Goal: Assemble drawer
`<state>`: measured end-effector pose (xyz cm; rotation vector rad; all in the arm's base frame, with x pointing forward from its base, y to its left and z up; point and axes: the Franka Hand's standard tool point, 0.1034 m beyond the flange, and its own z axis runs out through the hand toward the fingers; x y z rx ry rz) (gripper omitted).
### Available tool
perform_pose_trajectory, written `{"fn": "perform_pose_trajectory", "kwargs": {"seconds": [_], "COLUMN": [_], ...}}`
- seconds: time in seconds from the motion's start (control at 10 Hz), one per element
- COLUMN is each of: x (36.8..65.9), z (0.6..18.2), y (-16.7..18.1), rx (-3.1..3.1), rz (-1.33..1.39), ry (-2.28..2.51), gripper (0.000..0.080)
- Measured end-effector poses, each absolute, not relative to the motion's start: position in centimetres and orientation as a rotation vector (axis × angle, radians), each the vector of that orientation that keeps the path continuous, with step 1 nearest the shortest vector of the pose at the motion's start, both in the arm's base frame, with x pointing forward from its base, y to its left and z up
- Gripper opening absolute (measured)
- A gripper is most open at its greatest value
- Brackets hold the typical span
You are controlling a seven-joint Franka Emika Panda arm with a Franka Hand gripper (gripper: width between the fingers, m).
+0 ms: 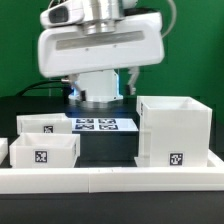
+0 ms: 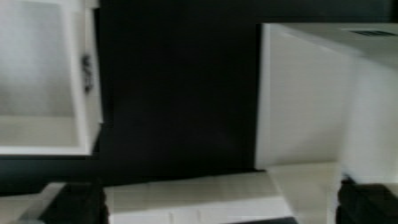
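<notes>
The drawer's white boxy casing (image 1: 172,130) stands on the exterior view's right, with a square tag low on its front. Two smaller open-top trays (image 1: 48,124) (image 1: 42,152) sit on the exterior view's left, each with a tag. My gripper (image 1: 102,92) hangs behind them over the middle of the table, touching none of them. In the wrist view the gripper (image 2: 217,205) is open and empty, its dark fingertips (image 2: 71,200) far apart. A tray (image 2: 45,80) and the casing (image 2: 338,90) lie on either side of a dark gap.
The marker board (image 1: 105,125) lies flat between the trays and the casing. A long low white border wall (image 1: 110,181) runs along the front. A blurred pale flat surface (image 2: 196,195) shows between my fingertips in the wrist view.
</notes>
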<state>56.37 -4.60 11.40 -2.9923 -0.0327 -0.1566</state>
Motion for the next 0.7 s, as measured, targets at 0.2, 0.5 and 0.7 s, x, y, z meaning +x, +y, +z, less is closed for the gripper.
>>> {"fn": "perform_pose_trajectory", "kwargs": {"seconds": [0.2,0.5,0.7], "x": [56.5,55.7,54.4], "z": [11.4,10.3,8.2], "y": [-4.5,-5.1,-5.2], "rx": [-2.992,-3.002,-3.061], "rz": [-0.155,-0.129,-0.072], "ry": [-0.005,-0.02,-0.083], "gripper": [0.0649,0.0649,0.0649]}}
